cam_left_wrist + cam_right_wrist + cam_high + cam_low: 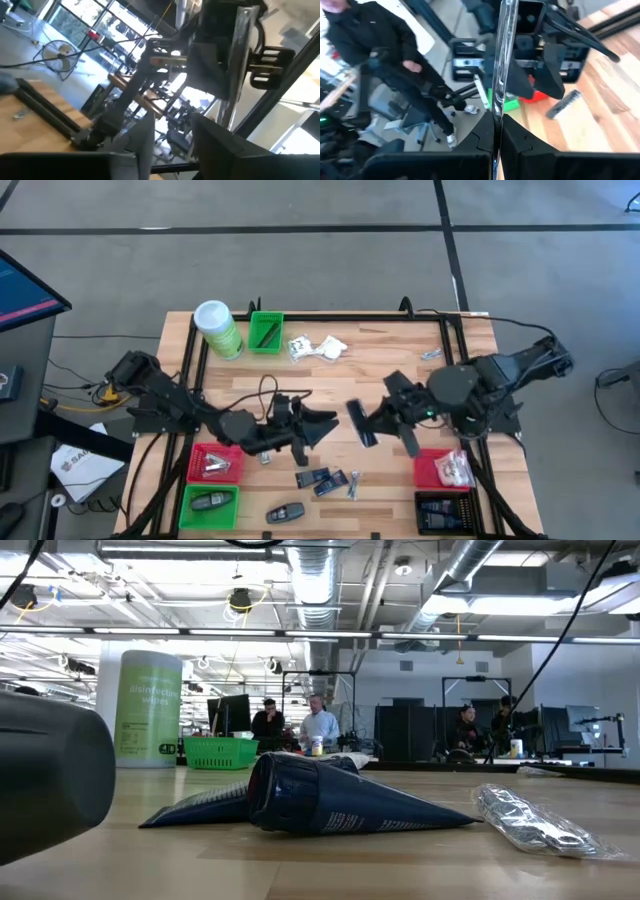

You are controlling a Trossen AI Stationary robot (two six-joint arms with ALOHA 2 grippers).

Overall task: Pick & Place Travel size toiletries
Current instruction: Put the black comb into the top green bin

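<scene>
Right gripper [362,423], mid-worktop, jaws clenched on a flat dark blue-black packet [359,424], edge-on towards the left gripper [318,427], whose jaws look parted.

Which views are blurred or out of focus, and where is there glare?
Low view: the dark shape at the near left is out of focus; the dark blue packet is sharp; ceiling lamps glare. Left wrist view: smeared all over, windows washed out. Right wrist view: background blurred, while the thin packet in the right gripper shows a bright edge. High view: even light, sharp.
</scene>
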